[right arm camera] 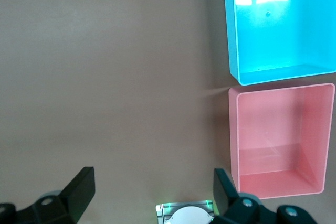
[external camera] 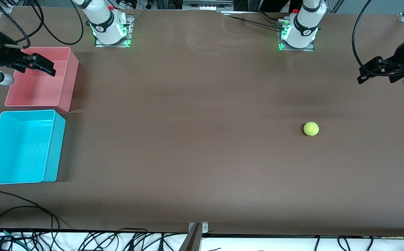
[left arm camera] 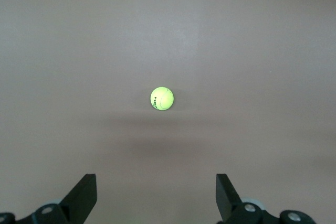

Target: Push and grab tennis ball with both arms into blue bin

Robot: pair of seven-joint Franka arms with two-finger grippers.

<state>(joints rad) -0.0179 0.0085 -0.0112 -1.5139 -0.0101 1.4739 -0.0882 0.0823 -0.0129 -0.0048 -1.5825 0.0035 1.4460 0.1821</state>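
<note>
The yellow-green tennis ball point(external camera: 311, 128) point(left arm camera: 161, 98) lies on the brown table toward the left arm's end. The blue bin point(external camera: 54, 153) point(right arm camera: 231, 35) stands with nothing in it at the right arm's end, far from the ball. My left gripper point(external camera: 364, 75) point(left arm camera: 156, 182) hangs in the air at its end of the table, open with nothing in it, well clear of the ball. My right gripper point(external camera: 50, 68) point(right arm camera: 154, 177) hangs open by the pink bin, and nothing is between its fingers.
A pink bin point(external camera: 67, 83) point(right arm camera: 234, 140), also with nothing in it, stands right beside the blue bin, farther from the front camera. The two arm bases point(external camera: 109, 26) point(external camera: 301, 29) sit along the table's back edge. Cables lie past the front edge.
</note>
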